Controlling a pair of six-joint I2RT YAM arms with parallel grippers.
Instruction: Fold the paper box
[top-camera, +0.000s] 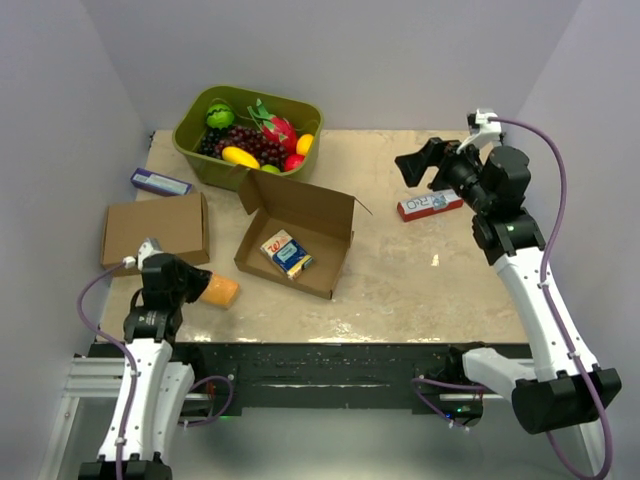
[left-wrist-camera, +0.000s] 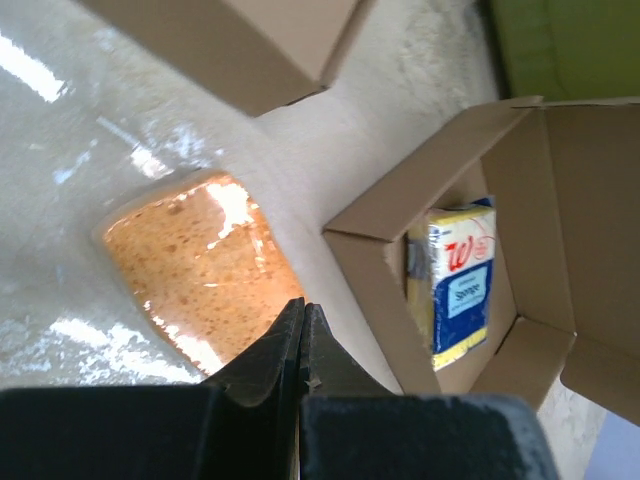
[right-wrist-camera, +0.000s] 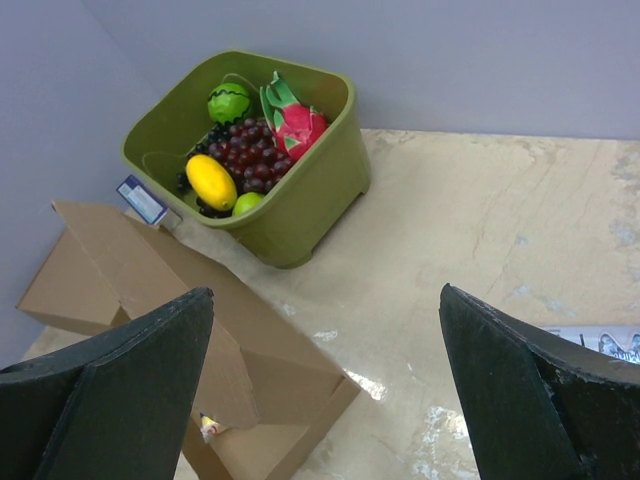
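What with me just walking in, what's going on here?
Nothing is held right now. The box sits open mid-table, lid up, a sponge pack inside. The left fingers are shut, just by a loose sponge at the near edge. The right fingers are wide open, raised over the far right.

Left jaws closed, right jaws wide

Plain grey-lilac walls (top-camera: 330, 50) at 9, 12, 3 o'clock; beige marble-look desk (top-camera: 440, 290), probably laminate, glare near 6.
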